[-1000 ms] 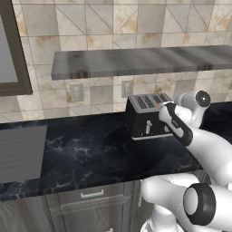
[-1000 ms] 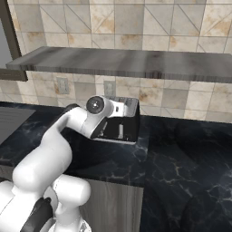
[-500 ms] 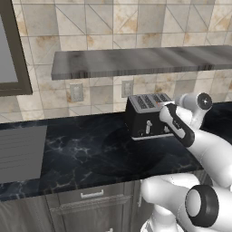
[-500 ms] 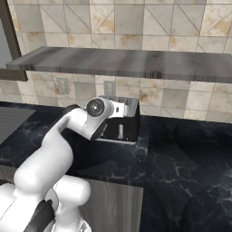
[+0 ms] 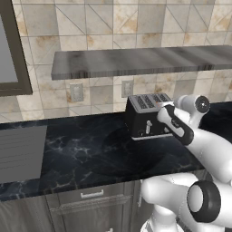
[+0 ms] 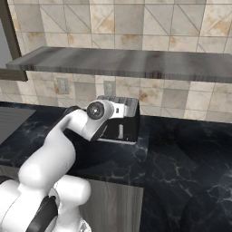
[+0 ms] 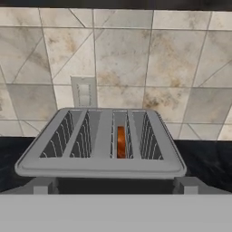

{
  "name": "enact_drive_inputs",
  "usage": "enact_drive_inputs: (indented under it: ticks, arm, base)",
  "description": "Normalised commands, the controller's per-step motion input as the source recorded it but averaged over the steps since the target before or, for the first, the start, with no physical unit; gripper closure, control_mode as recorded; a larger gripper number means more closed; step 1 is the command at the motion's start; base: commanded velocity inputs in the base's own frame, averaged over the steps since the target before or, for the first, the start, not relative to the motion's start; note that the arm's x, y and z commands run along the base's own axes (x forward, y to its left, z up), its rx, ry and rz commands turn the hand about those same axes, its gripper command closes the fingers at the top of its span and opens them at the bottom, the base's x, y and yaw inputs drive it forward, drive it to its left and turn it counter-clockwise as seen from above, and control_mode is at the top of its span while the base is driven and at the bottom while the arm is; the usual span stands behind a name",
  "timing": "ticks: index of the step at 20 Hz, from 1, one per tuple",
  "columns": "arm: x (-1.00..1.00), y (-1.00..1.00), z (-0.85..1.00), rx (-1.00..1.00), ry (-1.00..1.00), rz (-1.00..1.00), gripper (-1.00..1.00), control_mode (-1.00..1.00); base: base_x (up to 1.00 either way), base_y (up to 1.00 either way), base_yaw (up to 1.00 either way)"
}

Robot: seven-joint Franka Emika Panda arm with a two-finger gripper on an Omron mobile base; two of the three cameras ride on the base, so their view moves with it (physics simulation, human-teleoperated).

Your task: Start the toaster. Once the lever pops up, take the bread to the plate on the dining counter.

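Toaster (image 5: 147,118) stands at the tabletop's (image 5: 90,154) back edge, by the wall, levers facing the front edge. Tool (image 5: 164,107) spread wide, just in front of and above it. Bread (image 7: 120,141) upright in a slot, edge-on.

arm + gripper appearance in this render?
Glossy white rounded arm links with dark grey joint rings and a round dark cap at the wrist. A black band wraps the forearm. The gripper's fingers are small, grey and blocky. No cables visible.

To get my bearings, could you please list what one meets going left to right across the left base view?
Window frame → left wall outlet → right wall outlet → toaster → robot arm.
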Motion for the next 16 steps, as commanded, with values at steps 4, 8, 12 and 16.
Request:
enact_drive_inputs:
  ticks: [4,8,12,16]
  arm:
    - [0.22,-0.02,0.00,0.00,0.00,0.00,-1.00,-1.00]
    - [0.14,-0.11,0.00,0.01,0.00,0.00,-1.00,-1.00]
    - [0.09,-0.12,0.00,0.01,0.00,0.00,-1.00,-1.00]
    - [0.06,-0.01,0.00,0.00,0.00,0.00,-1.00,-1.00]
  base:
    - [0.00,0.00,0.00]
    - [0.00,0.00,0.00]
    - [0.00,0.00,0.00]
    - [0.00,0.00,0.00]
